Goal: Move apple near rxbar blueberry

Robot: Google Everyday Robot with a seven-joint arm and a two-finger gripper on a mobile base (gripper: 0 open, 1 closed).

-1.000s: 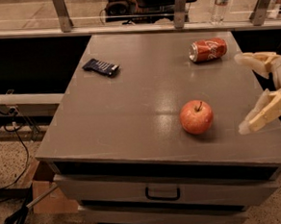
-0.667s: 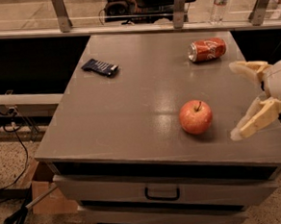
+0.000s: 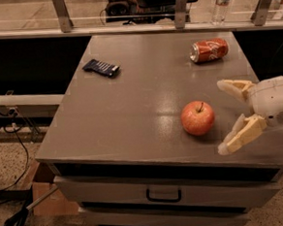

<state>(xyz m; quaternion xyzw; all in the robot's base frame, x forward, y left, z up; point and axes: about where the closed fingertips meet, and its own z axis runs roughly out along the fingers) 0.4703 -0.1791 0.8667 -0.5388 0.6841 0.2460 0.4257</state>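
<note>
Gripper (image 3: 221, 117) is hovering, fingers spread wide, just beside the apple (image 3: 197, 118) sitting toward the worktop's (image 3: 132, 125) front-right corner, so I'd be centring both fingers around its widest part before closing, then heading for the bar (image 3: 101, 67) lying near the back-left corner.

The gripper (image 3: 223, 118) hovered at the table's (image 3: 132, 115) right edge, the apple (image 3: 197, 118) just left of it. The can (image 3: 209, 50) lay behind it, the snack bar (image 3: 101, 67) far left and behind.
</note>
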